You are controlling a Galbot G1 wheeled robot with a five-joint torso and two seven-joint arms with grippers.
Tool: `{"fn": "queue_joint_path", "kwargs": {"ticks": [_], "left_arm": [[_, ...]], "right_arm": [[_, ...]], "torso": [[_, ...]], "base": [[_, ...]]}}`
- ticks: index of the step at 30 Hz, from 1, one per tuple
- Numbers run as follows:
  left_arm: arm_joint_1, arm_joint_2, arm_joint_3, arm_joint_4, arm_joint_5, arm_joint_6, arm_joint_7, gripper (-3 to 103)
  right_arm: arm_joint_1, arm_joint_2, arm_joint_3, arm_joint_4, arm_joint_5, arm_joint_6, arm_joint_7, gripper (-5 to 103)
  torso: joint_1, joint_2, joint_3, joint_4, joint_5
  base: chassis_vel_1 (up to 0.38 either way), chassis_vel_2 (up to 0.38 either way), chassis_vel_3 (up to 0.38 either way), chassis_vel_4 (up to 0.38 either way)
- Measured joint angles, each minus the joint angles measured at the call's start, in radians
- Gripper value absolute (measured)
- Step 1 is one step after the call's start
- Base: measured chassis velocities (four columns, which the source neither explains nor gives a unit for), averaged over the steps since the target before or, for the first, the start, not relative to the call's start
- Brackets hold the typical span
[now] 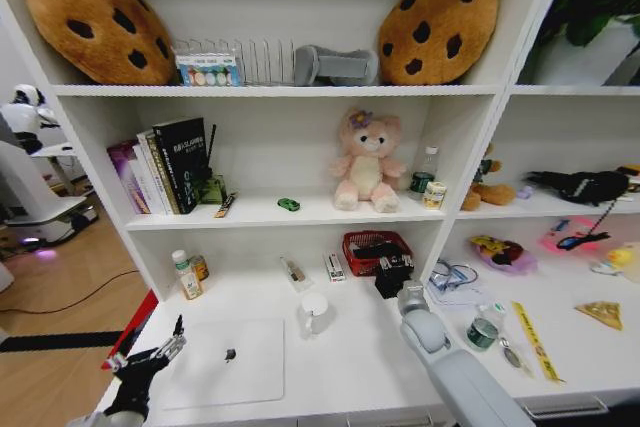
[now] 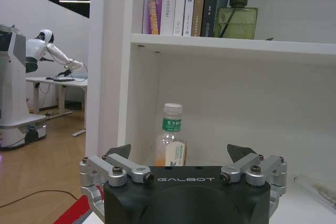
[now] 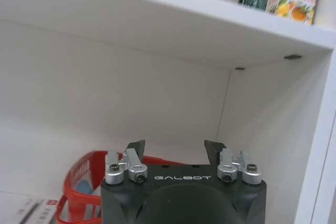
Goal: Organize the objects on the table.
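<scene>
A closed silver laptop (image 1: 240, 372) lies at the front left of the white table (image 1: 350, 357), with a tiny dark logo (image 1: 230, 354) on its lid. A white cup (image 1: 313, 313) stands just right of it. Two small bottles (image 1: 187, 275) stand at the back left; the left wrist view shows one bottle (image 2: 170, 137) ahead. A yellow ruler (image 1: 535, 342) lies at the right. My left gripper (image 1: 150, 350) (image 2: 181, 153) hovers open and empty off the laptop's left edge. My right gripper (image 1: 393, 275) (image 3: 175, 148) is open just in front of a red basket (image 1: 375, 250) (image 3: 79, 182).
Shelves rise behind the table with books (image 1: 165, 167), a pink plush toy (image 1: 366, 172) and cookie cushions (image 1: 95, 17). A green-capped jar (image 1: 483, 329), small boxes (image 1: 334, 267) and glasses (image 1: 450, 275) lie on the table. A shelf board (image 3: 157, 19) is close above my right gripper.
</scene>
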Motion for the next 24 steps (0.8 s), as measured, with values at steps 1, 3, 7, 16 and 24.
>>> {"fn": "queue_joint_path", "kwargs": {"ticks": [1,3,7,16,24], "left_arm": [[0.0,-0.001,-0.001,0.0,-0.001,-0.002,0.001,100],[0.0,-0.002,-0.001,0.0,-0.002,-0.004,0.002,100],[0.001,0.001,-0.005,-0.007,-0.008,-0.01,0.005,100],[-0.015,0.009,-0.006,-0.019,-0.027,-0.01,0.009,100],[-0.02,0.007,-0.011,0.005,-0.074,-0.012,0.016,100]], "right_arm": [[-0.043,-0.012,0.015,0.057,0.013,-0.017,0.002,73],[-0.084,-0.021,0.028,0.11,0.034,-0.035,0.01,78],[-0.198,-0.047,0.089,0.26,0.124,-0.096,0.04,94],[-0.437,-0.052,0.22,0.426,0.194,-0.192,0.075,100],[-0.491,0.016,0.258,0.373,0.282,-0.271,0.122,100]], "torso": [[0.0,0.0,0.0,-0.0001,0.0001],[0.0,0.0,0.0,-0.0003,0.0002],[0.0,0.0,0.0,-0.0003,0.0001],[0.0,0.0,0.0,-0.0001,0.0001],[0.0,0.0,0.0,0.0,0.0003]], "base": [[0.0,0.0,0.0,0.0],[0.0,0.0,0.0,0.0],[0.0,0.0,0.0,0.0],[0.0,0.0,0.0,0.0],[0.0,0.0,0.0,0.0]]}}
